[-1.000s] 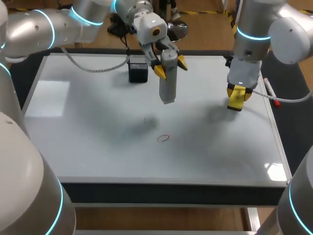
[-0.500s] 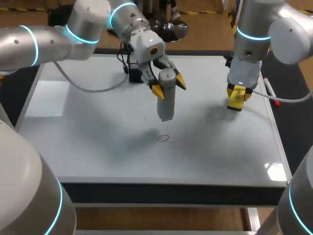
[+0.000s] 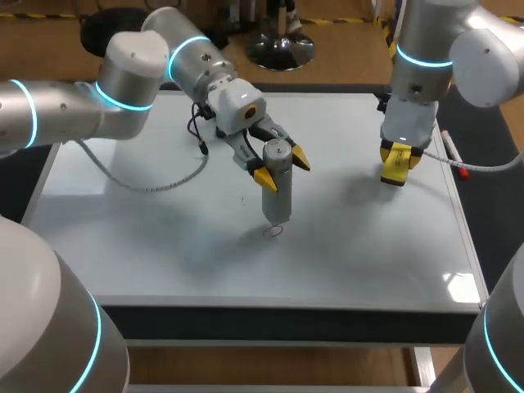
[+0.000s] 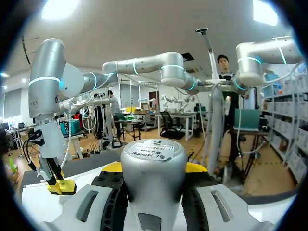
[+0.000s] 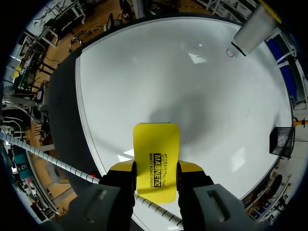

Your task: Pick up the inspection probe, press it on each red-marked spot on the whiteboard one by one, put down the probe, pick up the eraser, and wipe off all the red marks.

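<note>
Left end effector (image 3: 282,168) clamps grey cylindrical probe (image 3: 277,201) | right end effector (image 5: 156,169) pinches flat yellow eraser (image 5: 156,144)

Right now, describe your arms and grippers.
My left arm and right arm are rounded silver-grey tubes with glowing cyan rings at the joints. A pale ribbed cable hangs off each wrist. The left gripper has a white body with an orange dot; it and the right gripper have dark fingers with yellow tips.
</note>
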Robot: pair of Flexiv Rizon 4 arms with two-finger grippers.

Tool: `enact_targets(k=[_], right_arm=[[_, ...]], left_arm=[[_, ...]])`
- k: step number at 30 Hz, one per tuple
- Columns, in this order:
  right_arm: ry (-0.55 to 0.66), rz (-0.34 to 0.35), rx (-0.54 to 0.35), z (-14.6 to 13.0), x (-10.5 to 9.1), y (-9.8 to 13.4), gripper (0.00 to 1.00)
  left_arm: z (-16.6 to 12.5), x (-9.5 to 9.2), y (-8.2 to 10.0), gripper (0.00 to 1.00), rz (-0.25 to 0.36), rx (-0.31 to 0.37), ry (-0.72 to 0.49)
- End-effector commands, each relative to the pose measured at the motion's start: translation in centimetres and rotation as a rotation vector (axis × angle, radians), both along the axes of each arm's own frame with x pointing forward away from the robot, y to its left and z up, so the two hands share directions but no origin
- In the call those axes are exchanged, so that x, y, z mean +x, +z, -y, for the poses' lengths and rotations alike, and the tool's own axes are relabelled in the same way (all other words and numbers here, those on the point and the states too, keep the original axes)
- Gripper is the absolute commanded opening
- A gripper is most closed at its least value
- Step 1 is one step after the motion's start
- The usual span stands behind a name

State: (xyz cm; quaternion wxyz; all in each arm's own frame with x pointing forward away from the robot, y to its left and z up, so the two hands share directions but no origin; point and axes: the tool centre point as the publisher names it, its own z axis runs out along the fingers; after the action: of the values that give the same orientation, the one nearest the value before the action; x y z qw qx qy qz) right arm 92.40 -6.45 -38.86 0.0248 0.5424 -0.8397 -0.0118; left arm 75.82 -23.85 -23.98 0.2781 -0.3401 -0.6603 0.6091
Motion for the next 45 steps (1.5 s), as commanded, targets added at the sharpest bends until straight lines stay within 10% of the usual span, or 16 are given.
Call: enact_targets(k=[1, 45], right_arm=[[0.002, 0.0, -0.003, 0.1, 0.0, 0.1, 0.0], [0.002, 0.0, -0.003, 0.1, 0.0, 0.1, 0.0]], left_arm=[[-0.3, -0.5, -0.3, 0.0, -0.006, -0.011, 0.062], [0.0, 0.4, -3.2, 0.0, -0.022, 0.017, 0.061]])
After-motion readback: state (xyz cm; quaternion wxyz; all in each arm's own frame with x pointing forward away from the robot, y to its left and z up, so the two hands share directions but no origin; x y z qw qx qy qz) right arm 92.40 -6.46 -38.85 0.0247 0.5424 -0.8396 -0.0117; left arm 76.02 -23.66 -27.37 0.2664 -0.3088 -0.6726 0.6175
